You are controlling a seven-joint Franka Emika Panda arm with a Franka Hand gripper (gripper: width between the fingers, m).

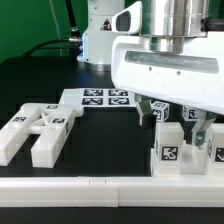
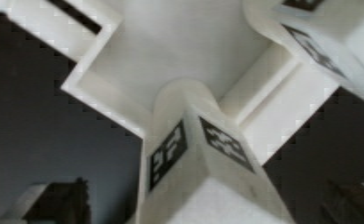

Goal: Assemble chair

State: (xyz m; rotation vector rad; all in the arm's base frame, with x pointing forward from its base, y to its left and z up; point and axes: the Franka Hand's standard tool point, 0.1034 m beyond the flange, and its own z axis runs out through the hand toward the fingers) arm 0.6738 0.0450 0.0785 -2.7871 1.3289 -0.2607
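The claw (image 1: 178,120) hangs low over the black counter (image 1: 105,145), on the exterior view's right side, and it is released. In the wrist view its two dark fingers (image 2: 51,203) stand wide apart on both sides of a tagged block (image 2: 197,150). They seem not to touch it, though this picture is blurred.

The chair is not in one piece; its white parts lie in two groups. Under the claw stand the upright blocks (image 1: 168,152), each with a black-and-white tag on the face toward the camera. A small cube (image 1: 160,113) shows just behind them, near one finger. From the exterior view I cannot tell whether the claw touches any of them.

On the exterior view's left is the left group (image 1: 38,128), several long blocks lying close together, well apart from the claw. Whether they are joined I cannot tell.

Between the two groups and further back, the marker board (image 1: 100,98) lies flat on the counter. A long plain rail (image 1: 110,187) runs along the front edge of the counter.
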